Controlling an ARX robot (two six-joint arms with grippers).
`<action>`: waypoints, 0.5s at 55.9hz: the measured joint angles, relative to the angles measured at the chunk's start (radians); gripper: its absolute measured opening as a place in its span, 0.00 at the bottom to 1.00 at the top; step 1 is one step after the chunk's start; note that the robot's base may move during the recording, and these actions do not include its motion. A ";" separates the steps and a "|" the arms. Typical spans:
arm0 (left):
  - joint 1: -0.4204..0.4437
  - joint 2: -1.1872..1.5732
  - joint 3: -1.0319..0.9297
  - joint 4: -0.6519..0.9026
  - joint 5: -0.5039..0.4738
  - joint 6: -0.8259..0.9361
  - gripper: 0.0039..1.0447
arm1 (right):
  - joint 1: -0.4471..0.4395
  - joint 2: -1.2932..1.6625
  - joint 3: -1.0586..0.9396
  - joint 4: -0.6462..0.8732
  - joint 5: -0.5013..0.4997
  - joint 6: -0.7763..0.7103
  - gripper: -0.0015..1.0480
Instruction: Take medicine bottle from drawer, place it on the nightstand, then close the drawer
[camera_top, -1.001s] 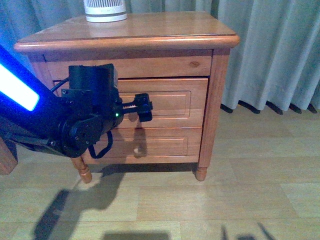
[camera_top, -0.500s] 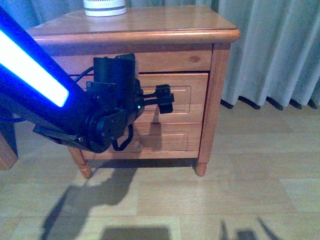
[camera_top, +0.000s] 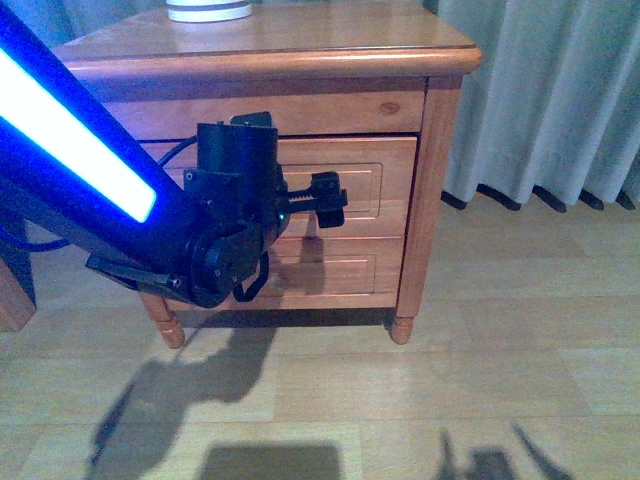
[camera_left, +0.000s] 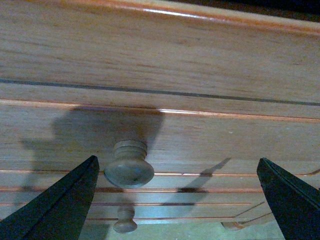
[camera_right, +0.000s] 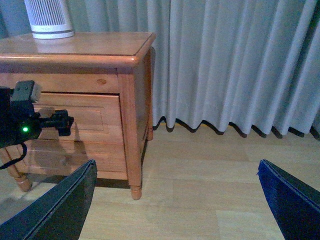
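Grey pleated curtains (camera_right: 225, 65) hang to a pale wood-plank floor (camera_top: 480, 380) (dark shadows (camera_top: 265, 462) fall across its near boards).

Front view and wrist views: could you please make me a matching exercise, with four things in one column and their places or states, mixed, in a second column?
Things:
1. white ribbed appliance
2. curtain
3. left end effector
4. floor

Places or states:
A. open, at the knob of the upper drawer
B. standing on top of the nightstand
C. under the nightstand's feet
D. hanging beside the nightstand

Pairs: 1-B; 2-D; 3-A; 4-C
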 joint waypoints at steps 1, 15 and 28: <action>0.000 0.000 0.000 0.000 0.000 0.000 0.94 | 0.000 0.000 0.000 0.000 0.000 0.000 0.93; 0.020 0.003 0.002 0.019 0.005 0.009 0.94 | 0.000 0.000 0.000 0.000 0.000 0.000 0.93; 0.025 0.021 0.003 0.035 0.021 0.030 0.94 | 0.000 0.000 0.000 0.000 0.000 0.000 0.93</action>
